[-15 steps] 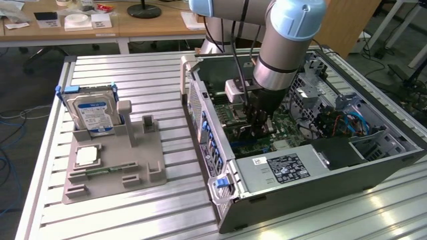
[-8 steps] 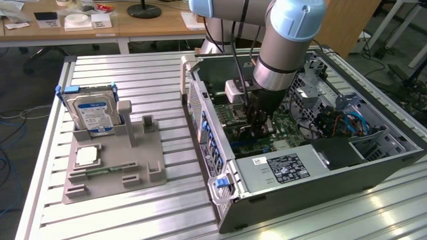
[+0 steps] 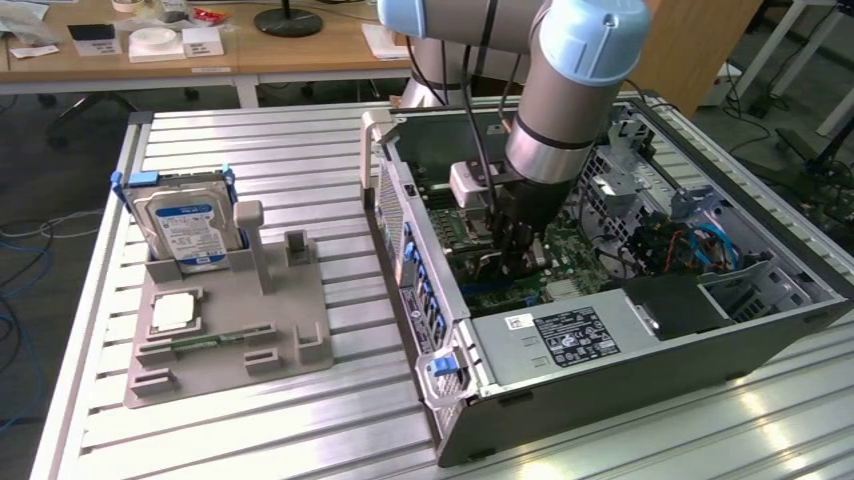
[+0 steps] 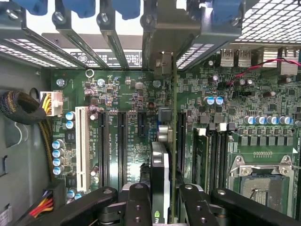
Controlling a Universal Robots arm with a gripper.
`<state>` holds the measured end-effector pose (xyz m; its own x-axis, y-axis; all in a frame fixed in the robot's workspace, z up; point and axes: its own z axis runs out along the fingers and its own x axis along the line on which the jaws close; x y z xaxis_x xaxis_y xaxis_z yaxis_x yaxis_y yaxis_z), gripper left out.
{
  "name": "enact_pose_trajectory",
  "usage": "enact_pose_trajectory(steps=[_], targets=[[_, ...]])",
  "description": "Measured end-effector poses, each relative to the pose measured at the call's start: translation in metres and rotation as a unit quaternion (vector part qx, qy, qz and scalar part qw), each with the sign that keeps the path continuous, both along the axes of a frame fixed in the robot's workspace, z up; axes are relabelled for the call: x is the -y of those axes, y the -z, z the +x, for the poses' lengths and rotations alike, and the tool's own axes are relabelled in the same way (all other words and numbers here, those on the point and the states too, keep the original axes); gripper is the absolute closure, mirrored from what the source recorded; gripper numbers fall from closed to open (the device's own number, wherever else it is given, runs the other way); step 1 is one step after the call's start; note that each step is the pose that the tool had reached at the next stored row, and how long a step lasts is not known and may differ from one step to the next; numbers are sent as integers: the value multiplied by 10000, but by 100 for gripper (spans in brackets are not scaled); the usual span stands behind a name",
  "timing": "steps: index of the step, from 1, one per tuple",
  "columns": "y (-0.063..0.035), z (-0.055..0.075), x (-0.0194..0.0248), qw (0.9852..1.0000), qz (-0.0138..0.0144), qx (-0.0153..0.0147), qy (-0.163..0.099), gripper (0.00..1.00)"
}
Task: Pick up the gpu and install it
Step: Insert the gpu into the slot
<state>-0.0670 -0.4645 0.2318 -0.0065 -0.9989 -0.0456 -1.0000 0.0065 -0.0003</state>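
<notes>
Reaching straight down into PC case (image 3: 747,330), gripper (image 4: 165,197) – fingers clamped on gpu (image 4: 160,174), edge-on over mobo (image 4: 117,94)

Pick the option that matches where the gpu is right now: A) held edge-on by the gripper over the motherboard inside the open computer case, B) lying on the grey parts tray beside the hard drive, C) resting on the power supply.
A: the gripper has its jaws clamped on the gpu, edge-on over the motherboard slots inside the computer case.

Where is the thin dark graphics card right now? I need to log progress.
The thin dark graphics card stands edge-on between the gripper fingers, inside the open computer case, over the green motherboard slots.
</notes>
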Motion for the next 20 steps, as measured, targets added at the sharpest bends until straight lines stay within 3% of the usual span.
enact_pose_trajectory(steps=[11,20], targets=[[15,1,-3,10000,14,5,0,72],[-5,0,-1,10000,5,1,0,72]])
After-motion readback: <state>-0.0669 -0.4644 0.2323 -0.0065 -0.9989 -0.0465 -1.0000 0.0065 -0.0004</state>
